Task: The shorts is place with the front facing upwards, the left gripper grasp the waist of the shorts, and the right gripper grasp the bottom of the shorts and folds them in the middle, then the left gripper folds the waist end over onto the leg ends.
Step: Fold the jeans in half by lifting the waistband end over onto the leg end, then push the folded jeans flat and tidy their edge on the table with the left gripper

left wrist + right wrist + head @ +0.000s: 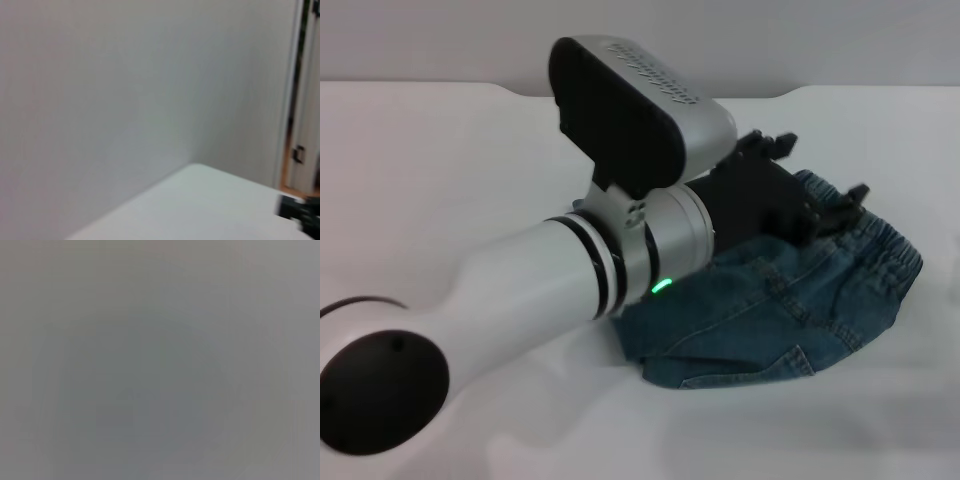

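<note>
- Blue-green denim, soft and creased: the shorts (775,305) lie bundled on the white table (440,170), right of centre in our head view, already doubled over on themselves.
- The puckered elastic waist (880,255) sits at the far right edge, gathered into ridges.
- Our left gripper (820,190) hangs over the bundle's far edge beside the waist, likely finishing the last fold; it is open and grips no cloth.
- Our right gripper is nowhere in view; its wrist camera shows only blank grey.
</note>
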